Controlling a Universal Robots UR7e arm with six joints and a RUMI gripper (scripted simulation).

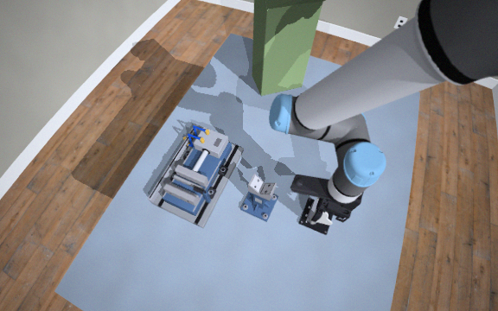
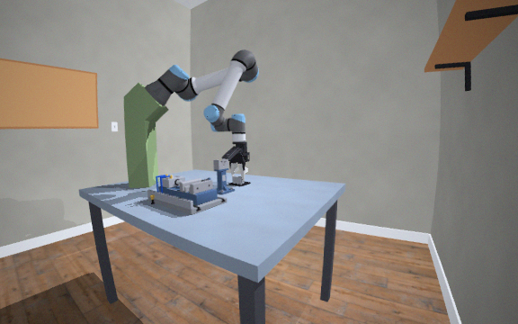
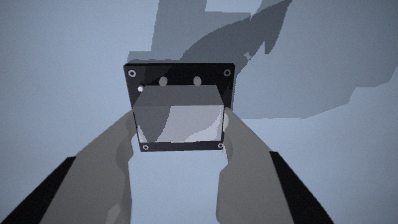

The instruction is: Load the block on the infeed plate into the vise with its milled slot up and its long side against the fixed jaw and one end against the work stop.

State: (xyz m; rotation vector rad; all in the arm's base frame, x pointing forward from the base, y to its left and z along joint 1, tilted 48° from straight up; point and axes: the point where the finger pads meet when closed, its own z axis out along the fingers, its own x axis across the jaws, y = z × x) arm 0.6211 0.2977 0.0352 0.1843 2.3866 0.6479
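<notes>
The part point(image 3: 179, 115) is a grey block that sits on the black infeed plate point(image 3: 180, 75). In the wrist view I look straight down on it and see no slot on its top face. My gripper point(image 3: 181, 109) is down over the plate, with one finger on each side of the block, and both fingertips touch its left and right faces. In the overhead view the gripper point(image 1: 318, 216) is at the right of the table over the plate, with the pale part just visible between the fingers. The open vise point(image 1: 194, 174) stands to the left.
The V-block point(image 1: 261, 187) on its blue base stands between the vise and the infeed plate. The green arm pedestal point(image 1: 281, 43) is at the back of the table. The vise's air cylinder point(image 1: 201, 151) points to the back.
</notes>
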